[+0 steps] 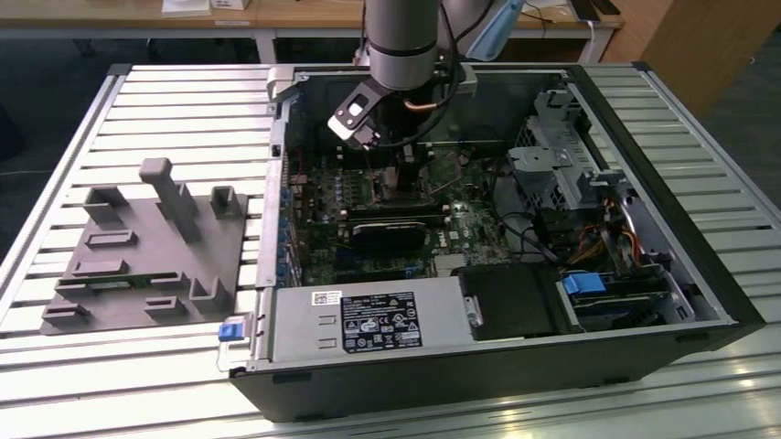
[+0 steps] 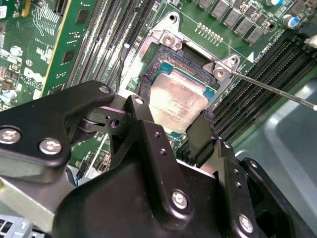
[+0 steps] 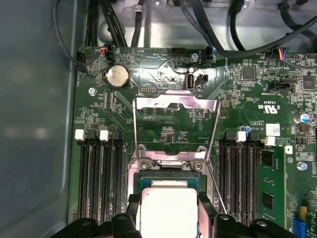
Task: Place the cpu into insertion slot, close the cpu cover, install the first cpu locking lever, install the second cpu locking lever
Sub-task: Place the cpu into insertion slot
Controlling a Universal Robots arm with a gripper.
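Slatted metal bench (image 1: 159, 101) carries an open computer case (image 1: 683, 229) lying on its side, centre of the exterior view. Robot arm (image 1: 403, 37) comes down from the top centre into the case. Grey moulded fixture (image 1: 134, 256) sits on the bench at the exterior view's left, well apart from the arm. Power supply (image 1: 366, 320) lies along the case's near edge, lower centre.

Green motherboard (image 3: 163, 74) lines the case floor, with black memory slots (image 3: 101, 168) in banks on both sides of the socket.

The cpu cover (image 3: 176, 102), a grey metal frame plate, is swung open and stands raised over the board beyond the socket. The insertion slot (image 2: 184, 59) shows its black rim just past the chip.

The cpu (image 2: 177, 101), pale metal face up, sits in or just over the insertion slot; cannot tell if fully seated. Gripper (image 2: 174, 106) is low over it. The black fingers (image 2: 198, 136) are part-closed to chip width, one against each of two opposite edges, holding the cpu between them.

A thin locking lever (image 2: 272, 89) runs out from a socket corner, unlatched, over the memory slots.
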